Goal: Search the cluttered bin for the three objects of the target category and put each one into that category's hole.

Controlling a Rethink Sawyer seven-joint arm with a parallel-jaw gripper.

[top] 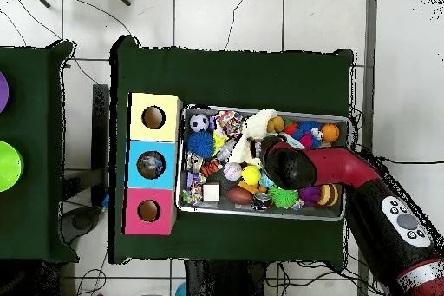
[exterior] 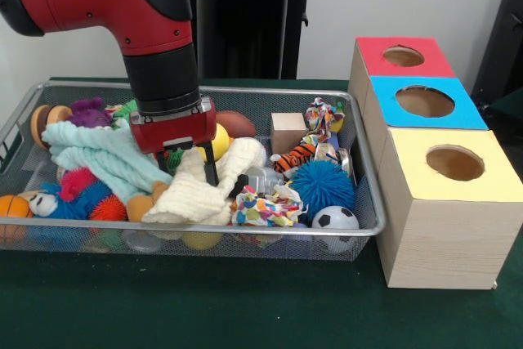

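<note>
— Lowered into the clutter, the end effector [exterior: 189, 171] of the red and black arm is seen with its dark fingers [exterior: 211, 171] set either side of a fold of the cream waffle-knit cloth [exterior: 200, 190]; they are spread wide open, not pinching it.

— And what is found around it?

— A yellow ball [exterior: 219, 141] is seen just behind the end effector, a pale mint towel [exterior: 102, 157] beside it, and a blue spiky rubber ball [exterior: 321, 186] and a small black-and-white football [exterior: 335, 219] further along. All of it is held in the wide silver wire-mesh bin [exterior: 372, 226], which is set on the green-covered counter [exterior: 245, 308].

— Has anything been delivered?

— That cannot be settled. Beside the bin three wooden boxes are lined up, with a red top [exterior: 404, 56], a blue top [exterior: 425, 102] and a yellow top [exterior: 454, 163]. From overhead, something pale seems to lie inside the blue box's hole [top: 150, 165]; the others look dark.

— So what is left?

— It is judged that most of the sorting remains, since the bin is still heavily filled and the target category cannot be read.
</note>
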